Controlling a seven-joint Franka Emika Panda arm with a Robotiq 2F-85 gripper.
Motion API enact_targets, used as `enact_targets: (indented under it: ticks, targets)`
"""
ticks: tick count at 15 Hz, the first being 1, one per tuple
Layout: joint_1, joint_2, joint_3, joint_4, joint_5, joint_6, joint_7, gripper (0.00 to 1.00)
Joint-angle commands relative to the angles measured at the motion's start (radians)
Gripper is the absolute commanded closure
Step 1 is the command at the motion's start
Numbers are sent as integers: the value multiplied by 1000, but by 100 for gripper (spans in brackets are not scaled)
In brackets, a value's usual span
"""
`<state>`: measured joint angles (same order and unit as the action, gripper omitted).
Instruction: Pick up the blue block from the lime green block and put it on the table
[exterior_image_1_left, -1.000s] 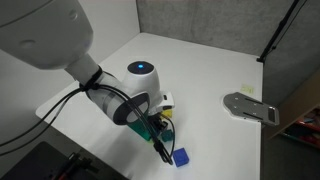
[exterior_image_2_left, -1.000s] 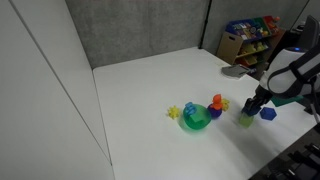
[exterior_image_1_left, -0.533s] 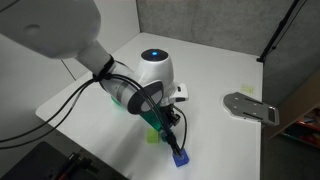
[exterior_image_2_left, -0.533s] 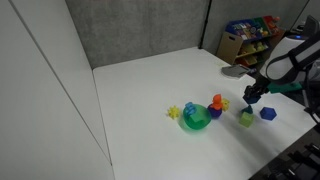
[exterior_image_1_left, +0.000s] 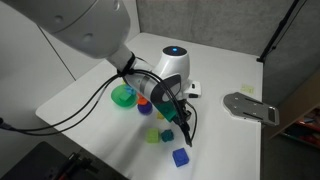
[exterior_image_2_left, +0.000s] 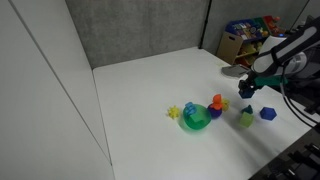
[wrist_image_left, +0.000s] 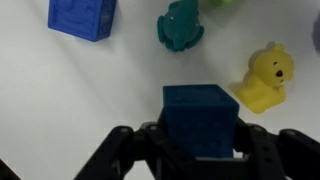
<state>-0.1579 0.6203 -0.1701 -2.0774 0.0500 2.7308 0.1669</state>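
The tool (exterior_image_2_left: 246, 92) pinches the blue block (wrist_image_left: 200, 115) between both fingers, clear above the tabletop (exterior_image_2_left: 150, 85). The lime green block (exterior_image_2_left: 246, 119) sits bare below, near the tabletop's front edge, beside a brighter blue cube (exterior_image_2_left: 267, 113). Open surface lies toward the wall. Since one second ago, the tool has moved sideways away from the lime green block

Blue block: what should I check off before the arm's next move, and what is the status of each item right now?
1. Grip: blue block sits between the pincer fingers: ok.
2. Load is off the lime green block, which stands alone: ok.
3. Bare table beside the load: ok.
4. Clearance from the yellow toy: cannot tell, looks close.
5. Height above the table: block is held clear: ok.
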Motion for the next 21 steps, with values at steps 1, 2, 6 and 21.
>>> enact_targets:
  ticks: [1,2,6,21]
  targets:
    - [-20,102,3,134,38,-52,15,72]
    - [-27,122,5,158,46,-58,11,72]
    - [-57,174,16,222,68,-89,-10,20]
    - [18,-59,13,-26,25,-92,-39,0]
